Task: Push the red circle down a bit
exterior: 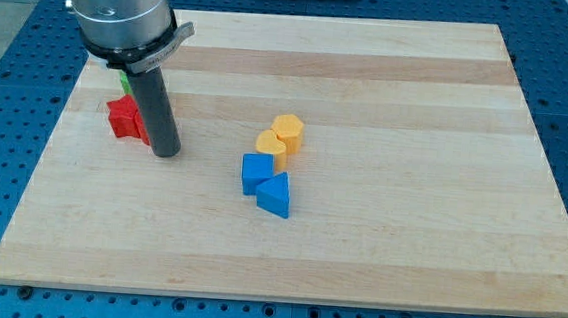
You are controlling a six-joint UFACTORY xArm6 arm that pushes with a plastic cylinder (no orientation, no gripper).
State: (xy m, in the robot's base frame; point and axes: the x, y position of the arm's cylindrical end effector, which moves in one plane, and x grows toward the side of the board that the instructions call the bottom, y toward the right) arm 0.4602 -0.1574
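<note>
My dark rod comes down from the arm at the view's top left, and my tip (165, 154) rests on the wooden board. A red block (123, 118) lies just left of the rod, touching or nearly touching it. The rod hides part of it, so I cannot tell if it is one red piece or two, or which is the circle. A green block (125, 83) peeks out just above the red one, mostly hidden by the arm.
Near the board's middle sit two orange blocks (287, 132) (271, 146), with a blue block (256, 171) and a blue triangle (274, 194) just below them. The wooden board (410, 218) lies on a blue perforated table.
</note>
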